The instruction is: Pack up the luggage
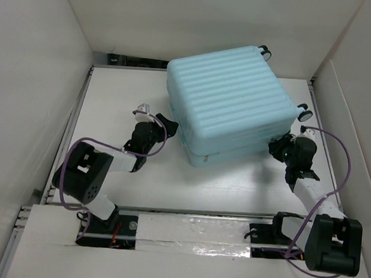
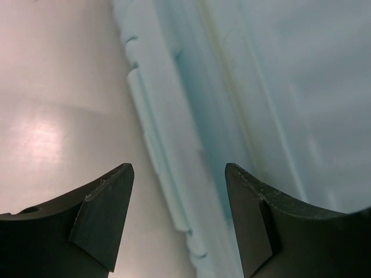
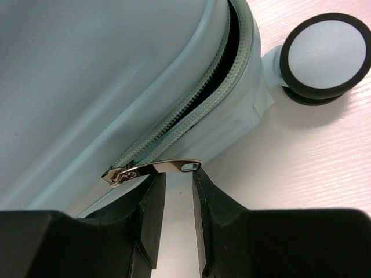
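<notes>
The luggage [image 1: 229, 101] is a pale aqua ribbed hard-shell suitcase lying flat at the back middle of the table, its shells together. My left gripper [image 1: 167, 122] is open and empty at the suitcase's left side; the left wrist view shows the luggage edge [image 2: 174, 174] between its spread fingers [image 2: 110, 214]. My right gripper [image 1: 275, 145] is at the front right corner. In the right wrist view its jaws [image 3: 178, 174] stand a narrow gap apart, and the silver zipper pull [image 3: 156, 168] lies across their tips, not pinched. The zipper [image 3: 235, 40] gapes dark near the corner.
A black-and-white spinner wheel [image 3: 324, 58] sits just behind my right gripper; two wheels [image 1: 304, 111] [image 1: 265, 52] show along the suitcase's right side. White walls [image 1: 31, 71] enclose the table [image 1: 112, 96] on the left, back and right.
</notes>
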`<move>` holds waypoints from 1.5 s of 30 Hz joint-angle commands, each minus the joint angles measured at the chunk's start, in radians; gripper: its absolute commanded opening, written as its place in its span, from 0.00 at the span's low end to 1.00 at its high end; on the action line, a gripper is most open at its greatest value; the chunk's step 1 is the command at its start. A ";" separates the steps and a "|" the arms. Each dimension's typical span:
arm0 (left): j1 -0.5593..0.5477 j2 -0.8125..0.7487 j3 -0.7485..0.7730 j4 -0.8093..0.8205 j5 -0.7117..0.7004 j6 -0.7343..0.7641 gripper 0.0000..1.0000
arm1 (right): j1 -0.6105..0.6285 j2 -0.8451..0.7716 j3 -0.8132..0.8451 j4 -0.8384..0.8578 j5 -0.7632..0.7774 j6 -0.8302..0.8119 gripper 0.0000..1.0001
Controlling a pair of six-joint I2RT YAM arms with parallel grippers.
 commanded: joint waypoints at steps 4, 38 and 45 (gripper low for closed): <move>0.022 0.111 0.115 0.043 0.114 0.021 0.61 | -0.008 -0.008 -0.004 0.255 -0.111 -0.009 0.32; -0.075 0.191 0.008 0.201 0.057 -0.021 0.00 | -0.235 0.184 0.228 0.285 -0.069 0.059 0.51; -0.112 0.125 -0.049 0.199 0.057 -0.025 0.00 | -0.303 0.228 0.269 0.312 -0.121 0.085 0.74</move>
